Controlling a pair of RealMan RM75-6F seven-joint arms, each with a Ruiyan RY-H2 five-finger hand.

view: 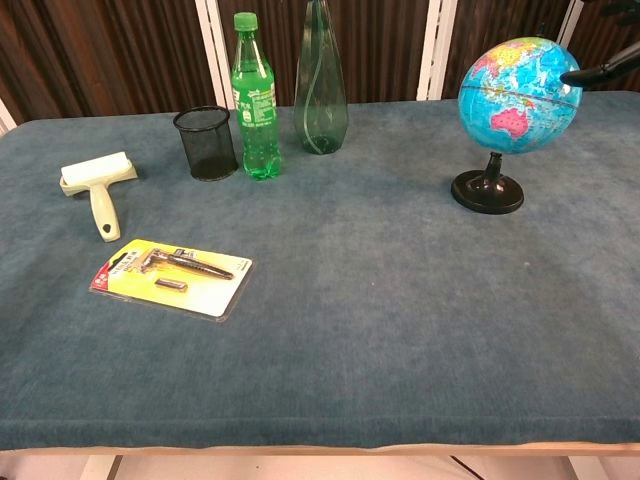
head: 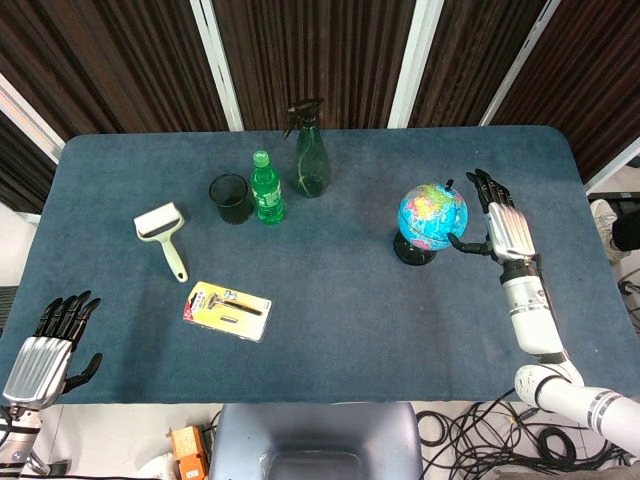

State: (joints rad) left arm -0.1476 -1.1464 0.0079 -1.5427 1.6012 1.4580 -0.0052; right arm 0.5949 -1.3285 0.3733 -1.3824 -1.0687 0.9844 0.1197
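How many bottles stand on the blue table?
2: a green plastic soda bottle beside the black mesh cup, and a green-tinted clear spray bottle just right of it. None appears hidden.

Spray bottle (view: pixel 320 90) top (trigger head) beyond chest view's edge.

The right hand (head: pixel 497 222) sits at 3 o'clock, fingers spread and pointing to 12, holding nothing. The left hand (head: pixel 48 347) rests at 8 o'clock, fingers apart, empty.

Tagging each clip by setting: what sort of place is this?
Probably a lab or test room: a blue-covered table set with unrelated items, dark slatted wall panels behind it, and loose cables on the floor.
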